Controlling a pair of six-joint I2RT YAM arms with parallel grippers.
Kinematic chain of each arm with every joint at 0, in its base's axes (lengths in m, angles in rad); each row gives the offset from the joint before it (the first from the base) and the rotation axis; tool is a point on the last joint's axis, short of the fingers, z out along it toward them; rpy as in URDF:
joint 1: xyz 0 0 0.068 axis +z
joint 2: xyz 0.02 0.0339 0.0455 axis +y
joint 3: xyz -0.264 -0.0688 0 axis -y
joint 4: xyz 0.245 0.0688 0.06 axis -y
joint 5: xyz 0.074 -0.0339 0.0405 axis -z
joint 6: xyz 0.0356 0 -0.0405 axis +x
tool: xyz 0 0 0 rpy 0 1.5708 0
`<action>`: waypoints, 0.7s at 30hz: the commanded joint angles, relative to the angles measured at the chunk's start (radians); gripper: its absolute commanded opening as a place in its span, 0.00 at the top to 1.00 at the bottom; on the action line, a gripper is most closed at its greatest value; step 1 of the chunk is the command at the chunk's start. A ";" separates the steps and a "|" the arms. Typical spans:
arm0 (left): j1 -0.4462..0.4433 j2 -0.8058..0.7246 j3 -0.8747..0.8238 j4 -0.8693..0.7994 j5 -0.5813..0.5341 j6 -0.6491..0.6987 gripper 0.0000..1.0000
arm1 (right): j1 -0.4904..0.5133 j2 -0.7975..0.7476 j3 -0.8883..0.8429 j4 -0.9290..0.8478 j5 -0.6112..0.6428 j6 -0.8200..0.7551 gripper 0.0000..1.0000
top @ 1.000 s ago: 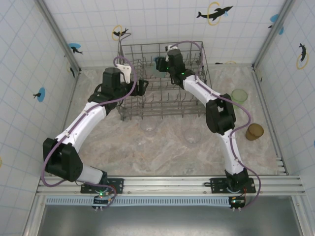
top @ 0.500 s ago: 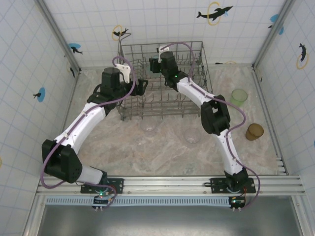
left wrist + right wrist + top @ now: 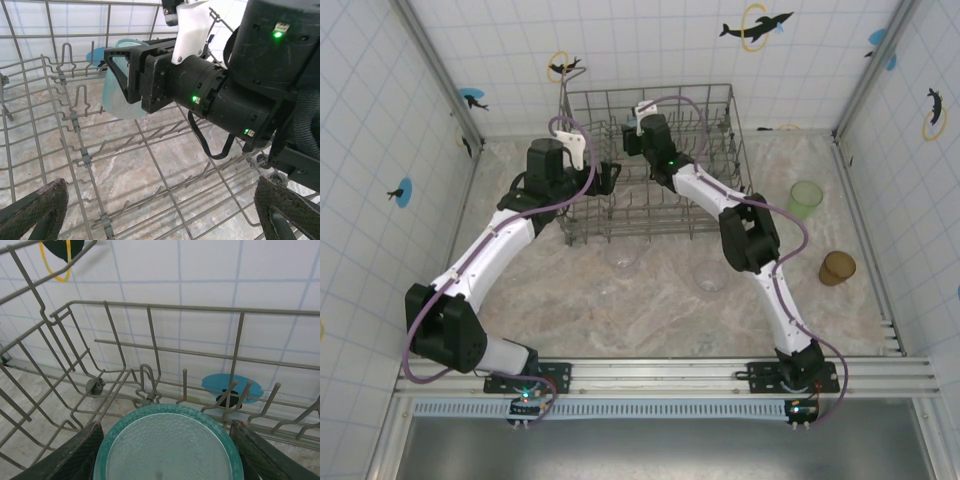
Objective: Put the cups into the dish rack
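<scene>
Marbled surface [image 3: 650, 320] carries the dish rack [image 3: 620, 228] at its far side. I see my right end effector [image 3: 167, 460] inside the rack, jaws part-closed on the teal cup [image 3: 116, 100], held above the tines near the far wall. Left end effector [image 3: 157, 212] hangs spread wide and empty over the rack floor. Light green cup [image 3: 806, 198], amber cup [image 3: 837, 267] and clear cups [image 3: 710, 277] stand on the surface outside the rack.

White tiled walls [image 3: 650, 50] with thin blue grid lines — dotted with dark dolphin decals [image 3: 752, 27] in yellow rings — enclose a marbled beige tabletop [image 3: 650, 310]; a metal rail [image 3: 660, 372] edges its near side.
</scene>
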 commanded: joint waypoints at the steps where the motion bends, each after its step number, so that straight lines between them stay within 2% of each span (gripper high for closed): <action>1: 0.005 -0.017 -0.009 0.008 0.014 -0.009 0.02 | -0.009 0.040 0.066 0.075 0.053 -0.037 0.64; 13: 0.004 -0.018 -0.013 0.013 0.016 -0.012 0.02 | -0.018 0.116 0.067 0.093 0.044 -0.009 0.63; 21: 0.005 -0.016 -0.017 0.014 0.015 -0.013 0.02 | -0.018 0.140 0.058 0.078 0.035 -0.005 0.55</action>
